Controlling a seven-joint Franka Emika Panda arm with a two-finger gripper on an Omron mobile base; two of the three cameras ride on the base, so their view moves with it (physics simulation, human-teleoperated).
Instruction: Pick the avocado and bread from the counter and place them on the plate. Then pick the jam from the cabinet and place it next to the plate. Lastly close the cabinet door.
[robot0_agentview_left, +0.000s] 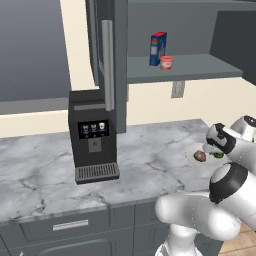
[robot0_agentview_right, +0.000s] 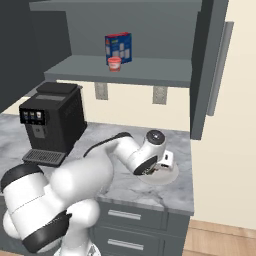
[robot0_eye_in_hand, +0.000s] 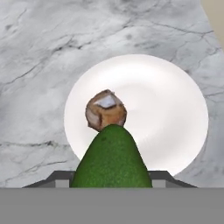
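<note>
Gripping the avocado (robot0_eye_in_hand: 112, 158), your gripper (robot0_agentview_right: 159, 167) hangs just above the plate (robot0_eye_in_hand: 175, 109), its jaws clenched on the fruit. Your hand view shows this best: the dark green avocado rises large at the bottom edge, and beyond it the brown bread (robot0_eye_in_hand: 106, 110) sits on the pale plate, left of its centre. The left base view shows the bread (robot0_agentview_left: 200, 156) as a small lump on the plate (robot0_agentview_left: 191, 152), with a sliver of avocado (robot0_agentview_left: 219, 155) at the wrist, something the right base view hides behind the arm. There the plate (robot0_agentview_right: 172, 175) lies near the counter's (robot0_agentview_right: 150, 192) right end. The coffee machine (robot0_agentview_left: 92, 137) stands to the left. Above, the cabinet (robot0_agentview_right: 130, 70) is open, and the red jam (robot0_agentview_left: 166, 62) stands on its shelf just beside the blue-and-red box (robot0_agentview_left: 157, 48).
</note>
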